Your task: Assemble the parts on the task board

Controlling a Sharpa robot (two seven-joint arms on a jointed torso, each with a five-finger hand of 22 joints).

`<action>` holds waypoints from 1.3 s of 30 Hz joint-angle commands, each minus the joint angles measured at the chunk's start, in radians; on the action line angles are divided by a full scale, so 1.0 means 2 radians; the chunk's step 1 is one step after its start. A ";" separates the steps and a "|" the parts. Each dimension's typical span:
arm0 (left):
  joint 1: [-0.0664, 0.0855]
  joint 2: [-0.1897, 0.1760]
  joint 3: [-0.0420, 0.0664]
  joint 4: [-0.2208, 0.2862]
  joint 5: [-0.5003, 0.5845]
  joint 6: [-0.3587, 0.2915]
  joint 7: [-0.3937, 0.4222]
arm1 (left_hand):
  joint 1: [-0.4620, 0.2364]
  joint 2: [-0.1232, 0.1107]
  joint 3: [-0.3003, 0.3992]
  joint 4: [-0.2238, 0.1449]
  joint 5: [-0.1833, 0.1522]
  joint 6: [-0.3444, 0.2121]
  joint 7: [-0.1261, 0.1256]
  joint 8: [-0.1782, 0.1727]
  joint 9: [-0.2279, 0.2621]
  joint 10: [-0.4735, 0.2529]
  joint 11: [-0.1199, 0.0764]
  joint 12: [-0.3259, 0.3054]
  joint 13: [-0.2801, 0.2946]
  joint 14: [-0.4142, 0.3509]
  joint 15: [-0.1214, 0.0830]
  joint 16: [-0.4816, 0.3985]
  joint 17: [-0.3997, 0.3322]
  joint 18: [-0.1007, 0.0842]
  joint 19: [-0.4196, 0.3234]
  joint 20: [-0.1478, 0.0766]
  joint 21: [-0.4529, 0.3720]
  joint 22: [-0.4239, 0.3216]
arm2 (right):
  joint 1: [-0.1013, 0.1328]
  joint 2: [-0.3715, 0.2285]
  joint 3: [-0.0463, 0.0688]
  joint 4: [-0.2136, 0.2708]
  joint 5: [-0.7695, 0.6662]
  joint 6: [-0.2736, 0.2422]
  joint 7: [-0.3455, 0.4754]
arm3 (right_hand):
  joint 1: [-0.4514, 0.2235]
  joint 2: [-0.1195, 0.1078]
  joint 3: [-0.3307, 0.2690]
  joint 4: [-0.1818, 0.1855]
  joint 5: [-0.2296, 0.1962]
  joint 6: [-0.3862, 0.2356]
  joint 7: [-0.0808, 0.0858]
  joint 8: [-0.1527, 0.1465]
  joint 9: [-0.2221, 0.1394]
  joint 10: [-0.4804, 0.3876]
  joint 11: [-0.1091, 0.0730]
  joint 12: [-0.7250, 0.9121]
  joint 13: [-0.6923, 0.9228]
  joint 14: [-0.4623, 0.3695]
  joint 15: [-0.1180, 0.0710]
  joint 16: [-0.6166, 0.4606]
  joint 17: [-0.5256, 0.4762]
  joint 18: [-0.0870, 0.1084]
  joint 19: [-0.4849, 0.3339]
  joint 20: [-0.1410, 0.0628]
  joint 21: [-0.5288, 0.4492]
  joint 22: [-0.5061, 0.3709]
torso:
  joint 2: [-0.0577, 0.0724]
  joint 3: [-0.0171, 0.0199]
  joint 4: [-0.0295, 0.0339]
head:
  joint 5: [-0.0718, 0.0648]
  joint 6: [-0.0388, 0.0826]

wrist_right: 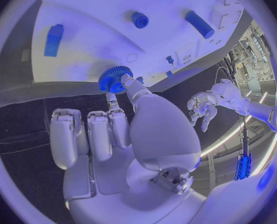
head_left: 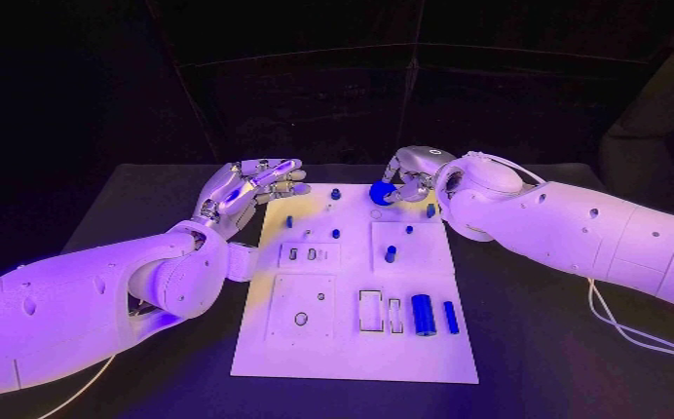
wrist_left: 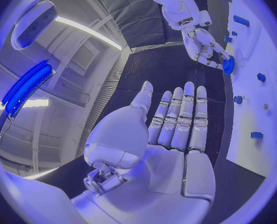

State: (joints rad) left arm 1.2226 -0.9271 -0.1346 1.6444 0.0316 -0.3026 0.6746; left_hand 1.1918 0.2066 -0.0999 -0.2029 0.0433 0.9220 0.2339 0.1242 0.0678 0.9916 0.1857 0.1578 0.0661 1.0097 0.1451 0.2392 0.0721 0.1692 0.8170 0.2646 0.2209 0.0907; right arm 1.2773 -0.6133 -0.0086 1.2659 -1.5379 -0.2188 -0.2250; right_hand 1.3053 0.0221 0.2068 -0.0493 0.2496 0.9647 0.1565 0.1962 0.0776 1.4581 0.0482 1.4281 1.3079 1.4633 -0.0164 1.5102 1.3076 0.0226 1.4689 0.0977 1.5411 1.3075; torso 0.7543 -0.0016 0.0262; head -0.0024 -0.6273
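Holding: the right hand (head_left: 409, 177) pinches a blue gear (head_left: 381, 193) between thumb and a finger, its other fingers curled in.
Gear: over the far edge of the white board (head_left: 422, 356), near its middle; whether it touches the board I cannot tell.
Left hand (head_left: 250, 188): empty, fingers straight and a little apart, palm facing sideways, just beside the board's far left corner.
Board: a blue cylinder (head_left: 422, 315) and a blue bar (head_left: 451, 317) lie side by side on the near right part; small blue pegs (head_left: 391, 254) stand further back.
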 commanded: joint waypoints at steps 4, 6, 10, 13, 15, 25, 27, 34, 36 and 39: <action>0.001 -0.001 0.000 0.000 0.000 0.007 0.019 | 0.000 0.004 0.000 -0.003 0.002 0.004 0.005 -0.003 -0.001 0.004 0.001 -0.003 0.000 0.003 0.001 -0.002 -0.001 0.007 0.004 -0.001 -0.002 0.000 | 0.001 0.009 0.001 0.022 -0.028 -0.031 -0.015 | -0.003 0.001 0.008 0.005 0.001 0.022 -0.013 0.001 0.009 0.008 -0.001 0.002 0.047 0.040 -0.004 0.003 0.063 -0.004 0.027 -0.003 0.004 0.098 | 0.000 -0.0003 0.0004 | 0.002 0.000; 0.001 -0.001 0.000 -0.001 0.000 0.007 0.019 | 0.000 0.004 0.000 -0.003 0.002 0.004 0.005 -0.003 -0.001 0.004 0.001 -0.003 0.000 0.003 0.001 -0.002 -0.001 0.007 0.004 -0.001 -0.002 0.000 | 0.001 0.018 0.001 0.024 -0.033 -0.031 -0.016 | -0.004 0.001 0.009 0.005 0.001 0.022 -0.013 0.001 0.009 0.008 -0.001 0.001 0.047 0.040 -0.004 0.003 0.063 -0.004 0.027 -0.004 0.004 0.098 | 0.001 -0.0004 0.0004 | 0.003 0.000; 0.001 0.001 0.000 -0.002 0.000 0.007 0.019 | 0.000 0.004 0.000 -0.003 0.002 0.004 0.005 -0.003 -0.001 0.004 0.001 -0.003 0.000 0.003 0.001 -0.002 -0.001 0.007 0.004 -0.001 -0.002 0.000 | 0.001 0.038 0.000 0.023 -0.041 -0.029 -0.017 | -0.006 0.000 0.011 0.005 -0.001 0.021 -0.013 -0.001 0.008 0.007 -0.001 0.001 0.046 0.040 -0.004 0.003 0.063 -0.004 0.027 -0.004 0.004 0.098 | 0.001 -0.0004 0.0006 | 0.003 -0.001; 0.001 0.001 0.000 -0.003 0.000 0.007 0.019 | 0.000 0.004 0.000 -0.003 0.002 0.004 0.005 -0.003 -0.001 0.004 0.001 -0.003 0.000 0.003 0.001 -0.002 -0.001 0.007 0.004 -0.001 -0.002 0.000 | 0.001 0.052 -0.001 0.018 -0.044 -0.027 -0.017 | -0.006 0.000 0.011 0.005 -0.001 0.021 -0.013 -0.001 0.008 0.007 -0.001 0.001 0.046 0.040 -0.004 0.003 0.063 -0.004 0.027 -0.004 0.004 0.098 | 0.001 -0.0004 0.0010 | 0.004 -0.001; 0.001 0.002 0.000 -0.003 0.000 0.007 0.019 | 0.000 0.004 0.000 -0.003 0.002 0.004 0.005 -0.003 -0.001 0.004 0.001 -0.003 0.000 0.003 0.001 -0.002 -0.001 0.007 0.004 -0.001 -0.002 0.000 | 0.001 0.060 -0.006 0.013 -0.046 -0.025 -0.016 | -0.007 0.000 0.011 0.005 -0.001 0.021 -0.013 -0.002 0.008 0.007 -0.001 0.000 0.046 0.040 -0.004 0.003 0.063 -0.004 0.027 -0.004 0.004 0.098 | 0.001 -0.0003 0.0009 | 0.004 -0.001; 0.001 0.003 0.000 -0.005 0.000 0.008 0.019 | 0.000 0.004 0.000 -0.003 0.002 0.004 0.005 -0.003 -0.001 0.004 0.001 -0.003 0.000 0.003 0.001 -0.002 -0.001 0.007 0.004 -0.001 -0.002 0.000 | -0.005 0.089 -0.015 -0.010 -0.050 -0.018 -0.014 | -0.009 -0.001 0.014 0.005 0.000 0.020 -0.012 -0.004 0.007 0.007 -0.001 0.000 0.046 0.040 -0.003 0.002 0.063 -0.004 0.028 -0.004 0.004 0.098 | 0.001 0.0000 0.0004 | 0.004 -0.002; 0.001 0.004 0.000 -0.005 0.000 0.008 0.019 | 0.000 0.004 0.000 -0.003 0.002 0.004 0.005 -0.003 -0.001 0.004 0.001 -0.003 0.000 0.003 0.001 -0.002 -0.001 0.007 0.004 -0.001 -0.002 0.000 | -0.006 0.093 -0.015 -0.015 -0.051 -0.017 -0.014 | -0.009 -0.001 0.015 0.005 0.000 0.019 -0.012 -0.005 0.007 0.007 -0.001 0.000 0.046 0.040 -0.003 0.002 0.063 -0.004 0.028 -0.004 0.004 0.098 | 0.001 0.0001 0.0001 | 0.005 -0.003; 0.001 0.004 0.000 -0.006 0.000 0.008 0.019 | 0.000 0.004 0.000 -0.003 0.002 0.004 0.005 -0.003 -0.001 0.004 0.001 -0.003 0.000 0.003 0.001 -0.002 -0.001 0.007 0.004 -0.001 -0.002 0.000 | -0.009 0.104 -0.015 -0.031 -0.052 -0.014 -0.013 | -0.012 -0.002 0.018 0.005 0.000 0.017 -0.011 -0.007 0.006 0.006 0.000 -0.001 0.045 0.040 -0.003 0.002 0.062 -0.004 0.028 -0.003 0.004 0.099 | 0.001 0.0005 -0.0005 | 0.006 -0.004; 0.001 0.005 0.000 -0.006 0.000 0.008 0.019 | 0.000 0.004 0.000 -0.003 0.002 0.004 0.005 -0.003 -0.001 0.004 0.001 -0.003 0.000 0.003 0.001 -0.002 -0.001 0.007 0.004 -0.001 -0.002 0.000 | -0.009 0.106 -0.016 -0.034 -0.052 -0.015 -0.013 | -0.012 -0.003 0.019 0.005 0.000 0.016 -0.011 -0.008 0.005 0.006 0.000 -0.002 0.045 0.040 -0.002 0.002 0.062 -0.004 0.028 -0.003 0.004 0.098 | 0.001 0.0005 -0.0003 | 0.006 -0.004; 0.001 0.005 0.000 -0.006 0.000 0.008 0.019 | 0.000 0.004 0.000 -0.003 0.002 0.004 0.005 -0.003 -0.001 0.004 0.001 -0.003 0.000 0.003 0.001 -0.002 -0.001 0.007 0.004 -0.001 -0.002 0.000 | -0.009 0.109 -0.016 -0.037 -0.052 -0.017 -0.013 | -0.015 -0.005 0.022 0.004 0.000 0.014 -0.009 -0.012 0.004 0.005 0.002 -0.004 0.043 0.039 -0.001 0.002 0.062 -0.004 0.028 -0.003 0.004 0.099 | 0.001 0.0004 -0.0001 | 0.006 -0.004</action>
State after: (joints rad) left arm 1.2228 -0.9187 -0.1346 1.6315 0.0319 -0.2998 0.6746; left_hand 1.1918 0.2066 -0.0999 -0.2029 0.0433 0.9220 0.2339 0.1242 0.0678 0.9916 0.1857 0.1579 0.0661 1.0097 0.1450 0.2393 0.0723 0.1691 0.8170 0.2646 0.2209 0.0911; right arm 1.2582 -0.3968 -0.0399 1.1934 -1.6306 -0.2519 -0.2526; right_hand 1.2828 0.0124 0.2416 -0.0434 0.2436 0.9648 0.1566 0.1798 0.0776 1.4601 0.0505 1.4256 1.3078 1.4633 -0.0163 1.5102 1.3074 0.0228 1.4654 0.0944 1.5449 1.3074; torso 0.7559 -0.0009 0.0256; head 0.0089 -0.6348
